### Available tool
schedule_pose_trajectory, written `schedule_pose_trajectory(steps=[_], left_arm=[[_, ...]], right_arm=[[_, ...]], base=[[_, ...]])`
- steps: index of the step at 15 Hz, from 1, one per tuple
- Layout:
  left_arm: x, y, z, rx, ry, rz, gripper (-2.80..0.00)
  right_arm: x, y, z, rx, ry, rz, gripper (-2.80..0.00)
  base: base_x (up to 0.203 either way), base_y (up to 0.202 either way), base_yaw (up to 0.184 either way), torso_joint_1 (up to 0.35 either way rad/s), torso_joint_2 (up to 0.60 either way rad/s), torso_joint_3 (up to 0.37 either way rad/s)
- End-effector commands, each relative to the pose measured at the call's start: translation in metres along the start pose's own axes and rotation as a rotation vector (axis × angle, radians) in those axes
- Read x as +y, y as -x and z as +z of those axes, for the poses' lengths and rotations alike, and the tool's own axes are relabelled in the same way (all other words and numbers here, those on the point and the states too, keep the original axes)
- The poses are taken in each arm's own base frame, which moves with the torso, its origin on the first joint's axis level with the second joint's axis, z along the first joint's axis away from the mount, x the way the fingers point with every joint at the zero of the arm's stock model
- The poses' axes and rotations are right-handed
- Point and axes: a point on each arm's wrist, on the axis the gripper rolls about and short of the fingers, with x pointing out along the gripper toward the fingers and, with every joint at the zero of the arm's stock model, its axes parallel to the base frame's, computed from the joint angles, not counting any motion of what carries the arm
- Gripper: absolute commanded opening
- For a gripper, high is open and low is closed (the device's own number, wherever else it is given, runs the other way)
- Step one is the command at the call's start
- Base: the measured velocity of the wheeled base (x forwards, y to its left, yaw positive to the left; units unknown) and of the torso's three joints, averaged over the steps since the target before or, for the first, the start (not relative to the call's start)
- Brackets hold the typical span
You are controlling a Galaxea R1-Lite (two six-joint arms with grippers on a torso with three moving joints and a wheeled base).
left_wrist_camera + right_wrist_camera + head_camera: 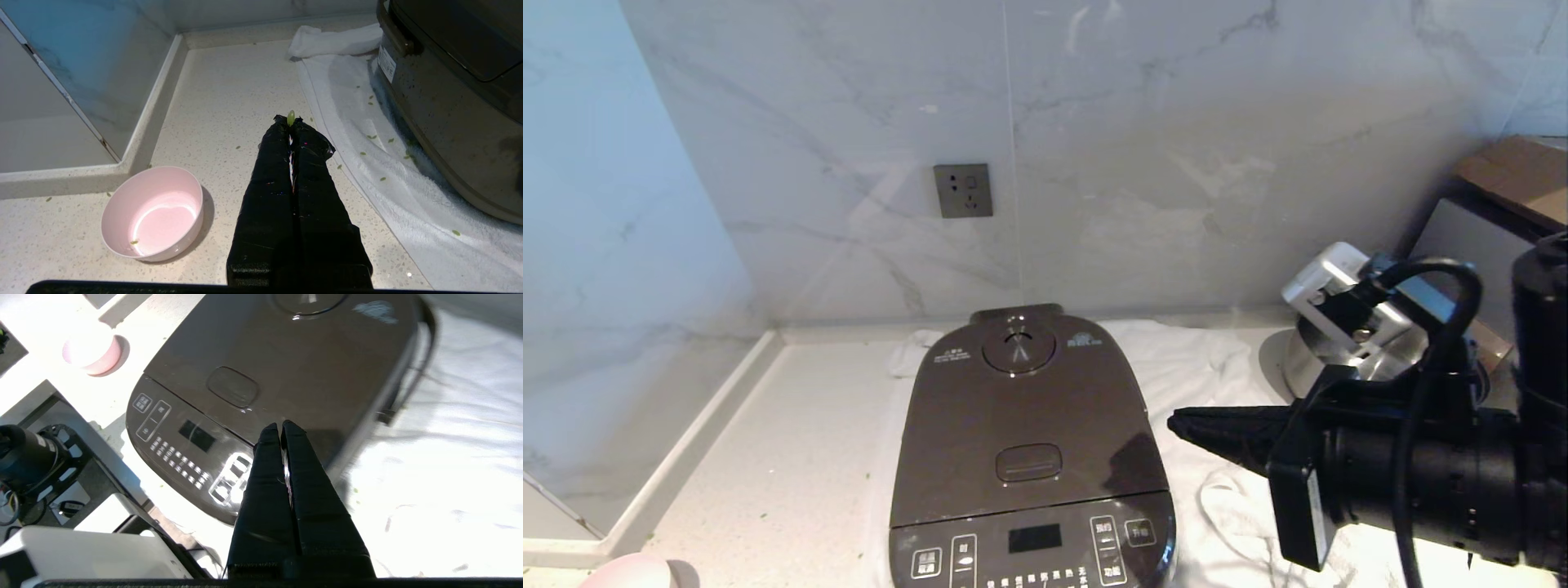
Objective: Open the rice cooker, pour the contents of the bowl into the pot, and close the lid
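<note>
Nearest, at the counter's front left corner, the pink bowl [153,212] stands upright and looks almost empty; only one or two green bits [133,242] stay inside, and more lie on the counter and on the white towel [408,196]. The left gripper [291,118] hangs just beside the bowl, not touching it, its fingers pressed together with what seems a small green scrap stuck at the tips, though I cannot be sure.

Next comes the rice cooker [1029,441] on the towel, w/ the lid [1021,408] fully down. The pot inside is hidden.

The right gripper [1176,425] is beside the cooker's right edge, near the front, fingers pressed together and holding nothing.

So, judging from bowl and lid, the pouring looks done and the closing step is at its end, approx. finished. Next move probably calls only for pulling the right arm clear, w/o knocking the steel pan [1327,359] behind it.
</note>
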Motion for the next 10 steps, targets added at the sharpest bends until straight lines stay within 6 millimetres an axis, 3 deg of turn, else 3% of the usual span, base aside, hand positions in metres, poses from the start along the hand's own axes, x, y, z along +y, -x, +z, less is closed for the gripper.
schedule_pose_trajectory(steps=[1,5,10], left_arm=[[0.000,0.000,0.000,-0.001,0.001,0.000,-2.80],[0.000,0.000,0.000,-0.001,-0.004,0.000,-2.80],[0.000,0.000,0.000,-0.001,-0.004,0.000,-2.80]], right_arm=[[-0.011,0.036,0.008,-0.096,-0.007,-0.052,-2.80],[-0.038,0.078,0.010,-0.206,0.009,-0.280,-2.80],[-0.052,0.155,-0.007,-0.385,-0.047,-0.592,-2.80]], base=[[0.000,0.000,0.000,0.000,0.00,0.000],[0.000,0.000,0.000,0.000,0.00,0.000],[0.000,0.000,0.000,0.000,0.00,0.000]])
